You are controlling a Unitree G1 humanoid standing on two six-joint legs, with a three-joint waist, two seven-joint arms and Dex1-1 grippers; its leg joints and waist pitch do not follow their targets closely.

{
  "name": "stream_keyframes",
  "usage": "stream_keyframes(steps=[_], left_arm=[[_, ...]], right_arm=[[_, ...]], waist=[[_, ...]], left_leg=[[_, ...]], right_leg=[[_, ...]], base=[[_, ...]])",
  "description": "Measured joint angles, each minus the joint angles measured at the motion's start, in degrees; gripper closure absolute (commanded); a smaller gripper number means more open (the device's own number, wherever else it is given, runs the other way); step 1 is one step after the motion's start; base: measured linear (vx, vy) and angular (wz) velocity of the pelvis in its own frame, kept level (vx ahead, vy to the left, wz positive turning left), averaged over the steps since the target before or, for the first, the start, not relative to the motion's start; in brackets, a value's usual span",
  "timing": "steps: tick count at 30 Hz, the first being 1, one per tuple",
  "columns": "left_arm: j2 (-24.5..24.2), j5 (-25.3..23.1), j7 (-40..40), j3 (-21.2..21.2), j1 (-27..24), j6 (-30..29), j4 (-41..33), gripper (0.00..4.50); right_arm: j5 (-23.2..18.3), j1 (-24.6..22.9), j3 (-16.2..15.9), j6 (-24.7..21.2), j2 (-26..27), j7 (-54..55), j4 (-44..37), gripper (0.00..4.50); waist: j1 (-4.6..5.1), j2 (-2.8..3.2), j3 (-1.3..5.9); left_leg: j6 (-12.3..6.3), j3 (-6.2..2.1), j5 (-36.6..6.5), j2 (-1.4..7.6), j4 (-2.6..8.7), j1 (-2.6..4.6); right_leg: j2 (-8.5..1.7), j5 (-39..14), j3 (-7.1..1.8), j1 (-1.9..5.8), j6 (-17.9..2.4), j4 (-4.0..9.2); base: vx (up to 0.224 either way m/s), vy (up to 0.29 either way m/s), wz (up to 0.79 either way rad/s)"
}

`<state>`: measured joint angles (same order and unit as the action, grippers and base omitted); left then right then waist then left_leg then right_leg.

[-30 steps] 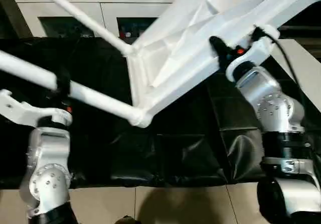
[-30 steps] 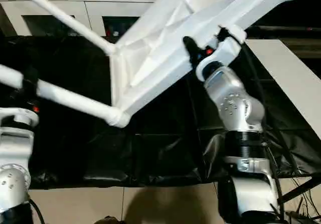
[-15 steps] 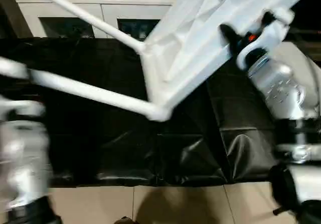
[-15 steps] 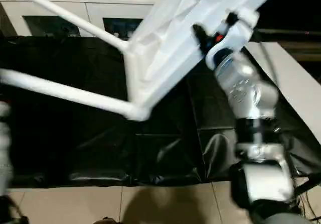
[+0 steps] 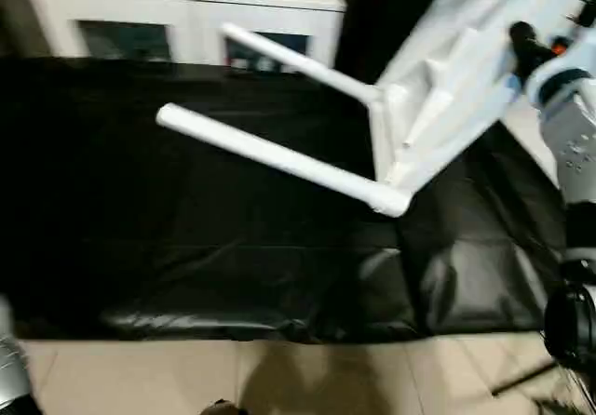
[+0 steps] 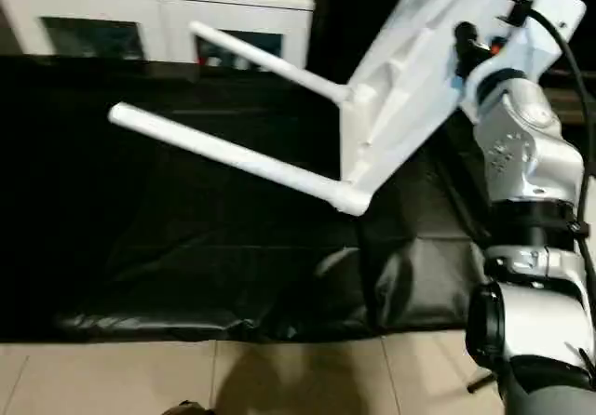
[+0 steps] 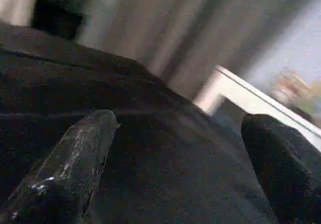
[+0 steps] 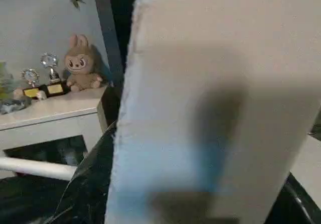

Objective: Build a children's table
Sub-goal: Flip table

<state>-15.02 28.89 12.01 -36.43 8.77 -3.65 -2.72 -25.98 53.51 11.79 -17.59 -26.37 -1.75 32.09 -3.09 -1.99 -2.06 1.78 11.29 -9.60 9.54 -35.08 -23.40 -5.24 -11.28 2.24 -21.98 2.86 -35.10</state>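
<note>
The tabletop [image 6: 438,52] is cut off by the upper right edge of both head views; its far end and any further legs lie outside the frame. The right gripper [image 6: 463,41] sits against the tabletop's rim at upper right; only one black finger tip shows, the other side is hidden behind the white plastic. In the right wrist view the tabletop [image 8: 220,103] covers the centre and right, hiding the gripper's fingers. A leg [image 8: 35,168] is cut off at the lower left edge there. The cabinet [image 5: 186,15] at the top is blurred; the contents behind its glass doors cannot be identified. The left wrist view is motion-blurred.
</note>
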Motion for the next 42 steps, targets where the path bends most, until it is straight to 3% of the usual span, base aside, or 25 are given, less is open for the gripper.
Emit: stream_keyframes(steps=[3,7,10,16,26,28,30,37,42], left_arm=[[-2.13,-3.56,-3.82,6.48,-0.61,-1.84,-0.85,0.0],[-9.24,-9.25,-12.37,19.12,-1.55,-5.72,-5.25,0.0],[-11.08,-11.78,-15.45,24.25,-1.08,-7.99,-7.86,0.0],[-14.54,-12.32,-18.16,27.45,2.36,-15.14,-12.52,0.0],[-14.58,-12.37,-20.27,30.53,3.59,-20.05,-16.96,0.0],[-14.55,-12.34,-20.72,30.94,4.19,-20.69,-17.85,0.0],[-15.36,-12.94,-21.46,31.32,4.79,-20.76,-18.52,0.0],[-17.8,-15.58,-23.87,32.94,7.23,-19.77,-18.98,0.0],[-20.35,-18.26,-27.18,35.63,8.34,-18.15,-18.95,0.0]], right_arm=[[1.93,2.09,-0.77,1.07,1.02,-1.75,2.44,2.48],[4.96,5.84,-3.43,3.66,2.25,-3.66,6.71,2.48],[7.18,8.46,-5.77,5.92,3.95,-4.54,9.19,2.49],[11.01,11.58,-8.36,10.71,8.48,-6.27,13.35,2.56],[13.56,13.3,-8.54,16.04,11.44,-6.26,18.97,2.61],[14.47,13.34,-8.92,16.99,11.45,-6.05,19.43,1.91],[14.67,13.16,-8.93,18.23,11.39,-6.85,19.76,1.91],[15.34,6.38,-9.07,22.0,12.0,-9.16,19.66,1.34],[15.24,-0.93,-8.83,27.78,12.49,-10.48,10.84,0.93]], waist=[[0.69,0.0,0.0],[1.28,0.05,-0.04],[1.56,0.11,-0.07],[1.29,0.02,-0.09],[1.26,-0.14,-0.06],[1.26,-0.14,-0.06],[1.26,-0.13,-0.07],[1.01,0.05,-0.24],[0.61,0.27,-0.37]], left_leg=[[0.0,0.01,0.0,0.08,0.0,0.05],[0.0,0.1,-0.01,0.09,0.0,-0.01],[0.0,0.29,-0.01,0.25,0.01,-0.14],[0.07,0.32,0.04,0.43,-0.06,-0.24],[0.07,0.31,0.03,0.42,-0.27,-0.08],[0.07,0.29,0.03,0.43,-0.28,-0.08],[0.08,0.29,0.03,0.43,-0.27,-0.08],[0.07,0.29,0.04,0.42,-0.38,-0.7],[0.06,0.28,0.03,0.43,-0.38,-0.7]], right_leg=[[0.03,0.04,0.04,-0.11,-0.07,-0.05],[0.03,0.22,-0.02,-0.33,-0.38,-0.07],[0.05,0.35,0.01,-0.66,-0.65,-0.17],[0.22,0.32,-0.03,-1.0,-0.9,-0.5],[0.2,0.31,-0.09,-0.95,-0.88,-0.79],[0.2,0.31,-0.08,-0.96,-0.88,-0.8],[0.21,0.31,-0.08,-0.97,-0.88,-0.81],[0.2,0.36,-0.06,-1.4,-0.96,-0.86],[0.19,0.3,-0.02,-1.38,-1.04,-0.85]], base=[[0.0,0.0,0.0],[0.0,0.0,0.0],[0.0,0.0,0.0],[0.0,0.0,0.0],[0.0,0.0,0.0],[0.0,0.0,0.0],[0.0,0.0,0.0],[0.0,0.0,0.0],[0.0,0.0,0.0]])
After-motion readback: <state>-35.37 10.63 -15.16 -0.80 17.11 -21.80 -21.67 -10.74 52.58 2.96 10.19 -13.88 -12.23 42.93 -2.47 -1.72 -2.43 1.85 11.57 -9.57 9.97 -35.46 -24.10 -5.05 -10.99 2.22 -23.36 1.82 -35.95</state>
